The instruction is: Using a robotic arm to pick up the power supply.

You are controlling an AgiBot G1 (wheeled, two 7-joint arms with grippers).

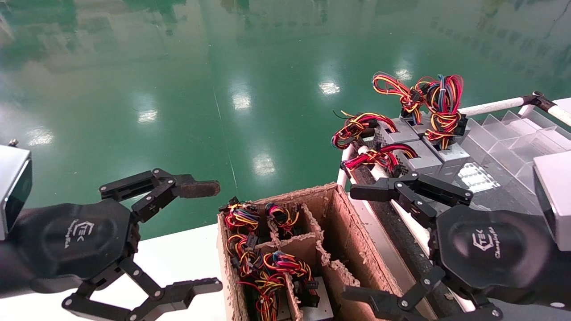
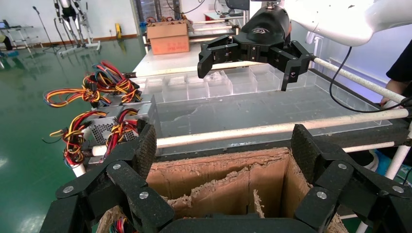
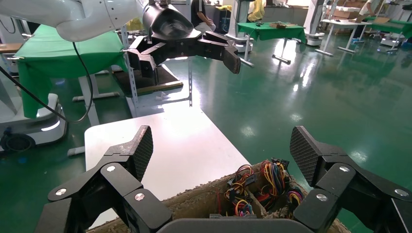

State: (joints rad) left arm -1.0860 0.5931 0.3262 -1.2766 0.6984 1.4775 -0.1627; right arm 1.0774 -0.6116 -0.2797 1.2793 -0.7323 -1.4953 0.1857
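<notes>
Silver-grey power supplies (image 1: 421,158) with red, yellow, black and blue wire bundles (image 1: 439,104) stand together on the rack's far left corner; the left wrist view shows them too (image 2: 109,125). My right gripper (image 1: 357,243), black on a white robotic arm, hovers open over the rack's near edge, short of the supplies and empty. In its own view the right gripper (image 3: 221,150) faces the cardboard box. My left gripper (image 1: 216,236), with a brown worn pad, hangs open and empty left of the box; the left gripper (image 2: 224,150) shows nothing between its fingers.
A torn cardboard box (image 1: 330,196) with dividers holds more wired supplies (image 1: 267,263) between the arms. It sits on a white table (image 1: 187,249). Clear plastic divider trays (image 1: 508,142) and a white tube rail (image 1: 490,107) lie behind the supplies. Green floor lies beyond.
</notes>
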